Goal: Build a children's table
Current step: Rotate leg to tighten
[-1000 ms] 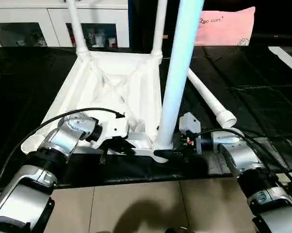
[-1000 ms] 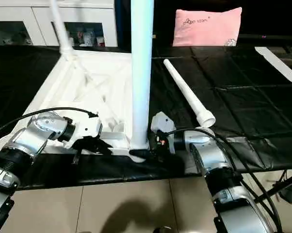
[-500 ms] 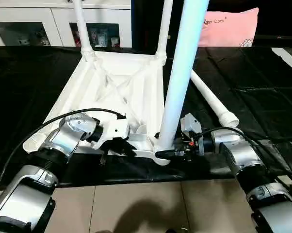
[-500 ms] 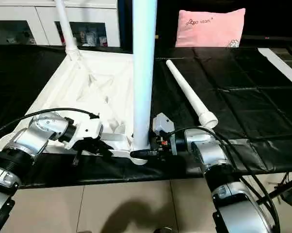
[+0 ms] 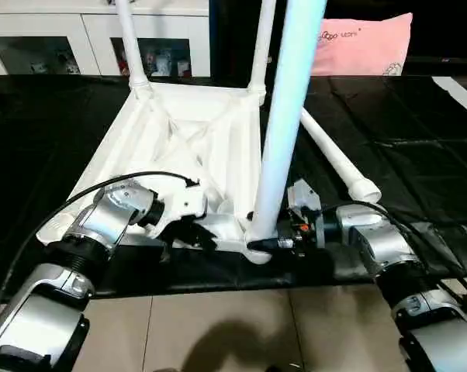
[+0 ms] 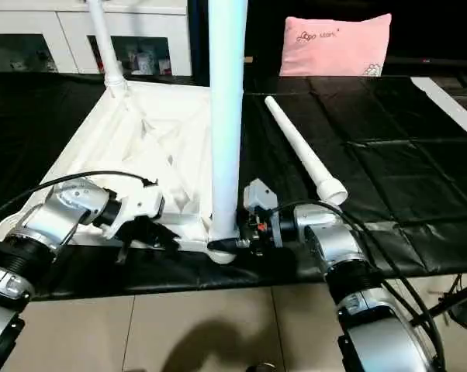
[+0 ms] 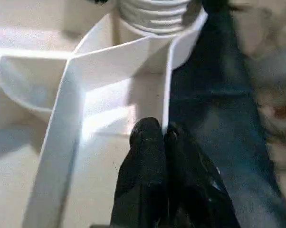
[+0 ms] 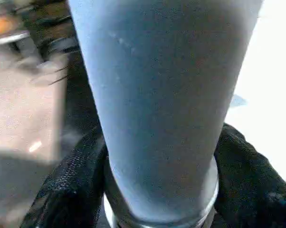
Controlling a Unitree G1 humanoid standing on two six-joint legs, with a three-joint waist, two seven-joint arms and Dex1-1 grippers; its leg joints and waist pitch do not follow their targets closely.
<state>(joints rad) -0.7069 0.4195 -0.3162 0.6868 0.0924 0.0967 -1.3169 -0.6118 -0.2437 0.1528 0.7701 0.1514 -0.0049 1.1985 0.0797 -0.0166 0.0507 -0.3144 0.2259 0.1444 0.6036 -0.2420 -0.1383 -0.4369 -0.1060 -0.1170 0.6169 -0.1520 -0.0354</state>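
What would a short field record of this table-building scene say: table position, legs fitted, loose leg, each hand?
Table top: upside down on the black mat, ribs up
Legs fitted: two far corners, one near corner
Loose leg: lying on the mat, right of the table
Left hand: shut, tips against a rib near the corner socket
Right hand: fingers either side of the near leg's base

Legs: you see 3 pale tube legs (image 8: 164,104) upright.
Right gripper (image 8: 157,190): its 2 black fingers (image 8: 69,190) flank the near leg's base, touching it.
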